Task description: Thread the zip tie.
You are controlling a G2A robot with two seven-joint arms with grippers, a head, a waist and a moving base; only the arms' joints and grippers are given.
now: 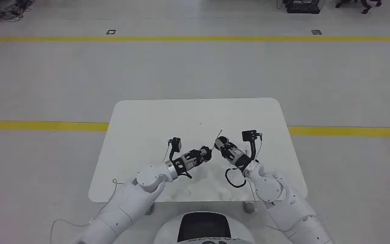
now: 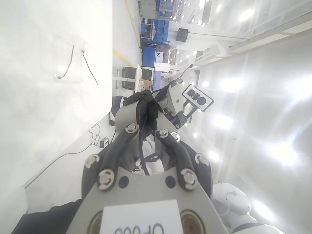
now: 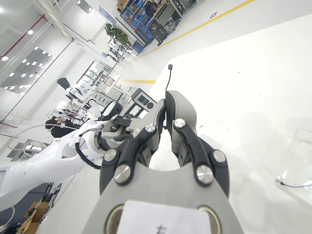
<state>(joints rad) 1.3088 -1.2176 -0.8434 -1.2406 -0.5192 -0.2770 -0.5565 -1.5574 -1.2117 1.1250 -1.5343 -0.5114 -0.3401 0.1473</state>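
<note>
A black zip tie (image 3: 167,81) stands up out of my right gripper (image 3: 165,103), which is shut on its strap, with the square head (image 3: 170,67) at the free end above the fingertips. In the top view the same zip tie (image 1: 219,134) shows as a thin line rising from the right gripper (image 1: 219,144) over the white table (image 1: 152,122). My left gripper (image 1: 208,152) sits tip to tip with it. In the left wrist view the left gripper (image 2: 146,105) is shut, and a black strap (image 2: 140,147) runs between its fingers.
Two spare zip ties (image 2: 90,70) lie on a clear sheet (image 2: 73,79) on the table. The right wrist view shows a clear sheet (image 3: 298,147) with a zip tie (image 3: 292,185). Yellow floor lines (image 1: 55,125) run past the table.
</note>
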